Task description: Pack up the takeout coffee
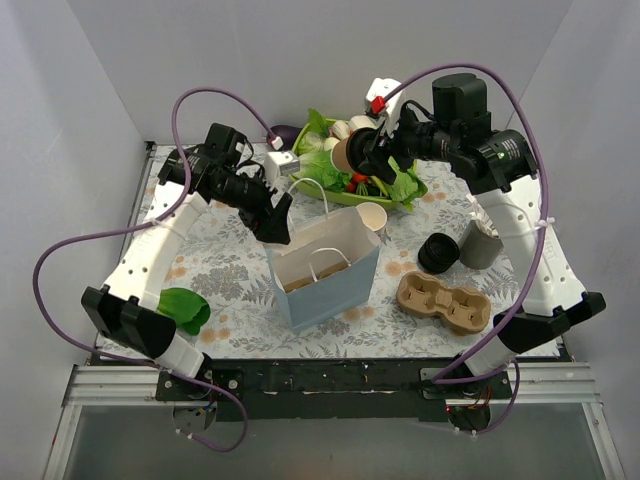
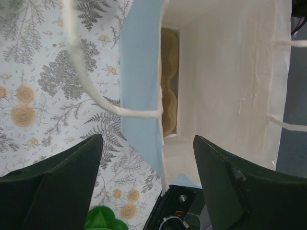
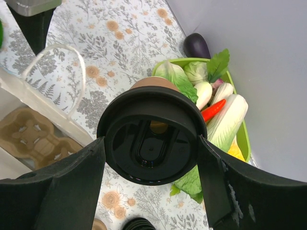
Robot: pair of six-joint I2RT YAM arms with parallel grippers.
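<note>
The takeout coffee, a tan cup with a black lid, is held in the air over the middle of the green tray. My right gripper is shut on it, one finger on each side of the lid, as the right wrist view shows. The blue paper bag stands open mid-table with a brown cup carrier on its bottom. My left gripper is open at the bag's left rim; in the left wrist view the blue bag wall runs between its fingers.
The green tray of toy vegetables is at the back. A lidless tan cup, a stack of black lids, a grey cup and a second cardboard carrier lie right of the bag. A green leaf lies front left.
</note>
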